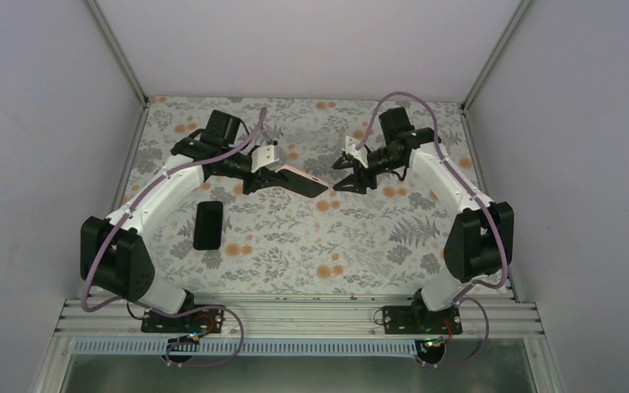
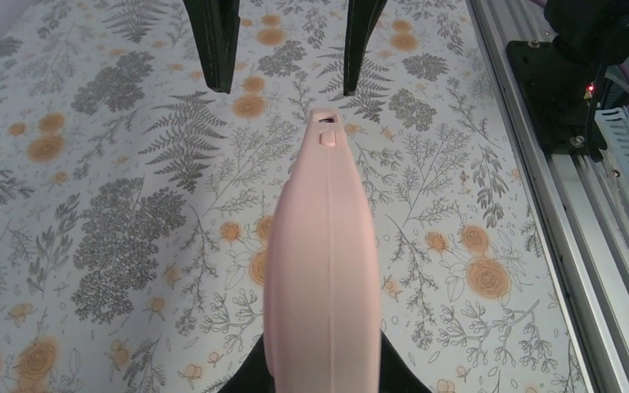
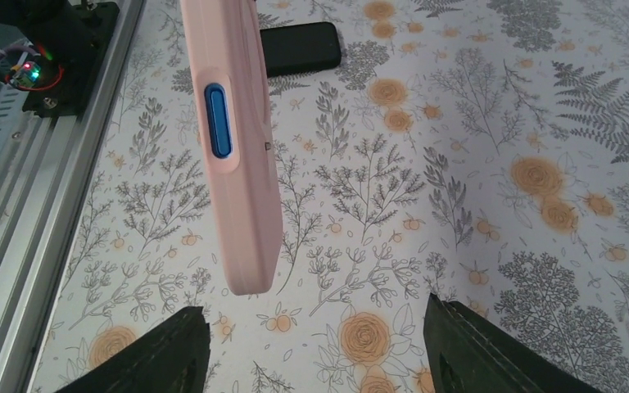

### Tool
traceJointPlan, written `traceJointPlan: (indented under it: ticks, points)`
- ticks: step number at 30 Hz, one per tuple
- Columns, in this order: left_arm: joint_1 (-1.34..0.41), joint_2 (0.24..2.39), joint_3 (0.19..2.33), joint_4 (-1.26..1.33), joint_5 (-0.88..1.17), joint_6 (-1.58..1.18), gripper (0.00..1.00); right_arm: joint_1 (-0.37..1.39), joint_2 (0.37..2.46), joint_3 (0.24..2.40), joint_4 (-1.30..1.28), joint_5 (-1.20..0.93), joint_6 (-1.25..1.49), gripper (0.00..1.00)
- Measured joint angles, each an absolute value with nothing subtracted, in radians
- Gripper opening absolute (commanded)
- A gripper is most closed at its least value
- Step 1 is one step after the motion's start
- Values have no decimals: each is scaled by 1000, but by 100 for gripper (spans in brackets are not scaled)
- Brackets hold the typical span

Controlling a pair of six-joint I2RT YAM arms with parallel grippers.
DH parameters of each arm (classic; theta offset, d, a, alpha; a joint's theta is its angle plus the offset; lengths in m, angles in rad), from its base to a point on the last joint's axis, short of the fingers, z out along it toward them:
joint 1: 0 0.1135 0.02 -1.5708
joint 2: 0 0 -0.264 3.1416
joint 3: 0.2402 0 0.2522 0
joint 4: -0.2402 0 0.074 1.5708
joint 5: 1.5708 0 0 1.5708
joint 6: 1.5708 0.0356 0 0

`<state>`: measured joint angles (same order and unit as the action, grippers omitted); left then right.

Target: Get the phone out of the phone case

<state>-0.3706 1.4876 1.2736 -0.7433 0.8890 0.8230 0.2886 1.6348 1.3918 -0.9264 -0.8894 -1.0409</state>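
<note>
My left gripper (image 1: 264,170) is shut on a pink phone case (image 1: 297,174) and holds it in the air over the middle of the table. The case is in the lower middle of the left wrist view (image 2: 321,246), its end pointing at my right gripper's two fingers (image 2: 215,49). In the right wrist view the case (image 3: 242,205) shows a blue side button; its tip hangs just in front of the left jaw. My right gripper (image 3: 315,327) is open and empty, a short way from the case's free end (image 1: 346,176). I cannot tell whether a phone sits in the case.
A black phone-like slab (image 1: 208,224) lies flat on the floral table left of centre, also in the right wrist view (image 3: 299,49). Aluminium rails (image 1: 295,315) with the arm bases run along the near edge. White walls close in the sides and back.
</note>
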Motion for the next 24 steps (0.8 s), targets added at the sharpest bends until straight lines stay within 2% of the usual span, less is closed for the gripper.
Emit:
traceJointPlan:
  ticks: [24]
  points:
    - [-405,1531,1320,-804,868,830,2,308,1709,1407,-976,-913,-1063,59]
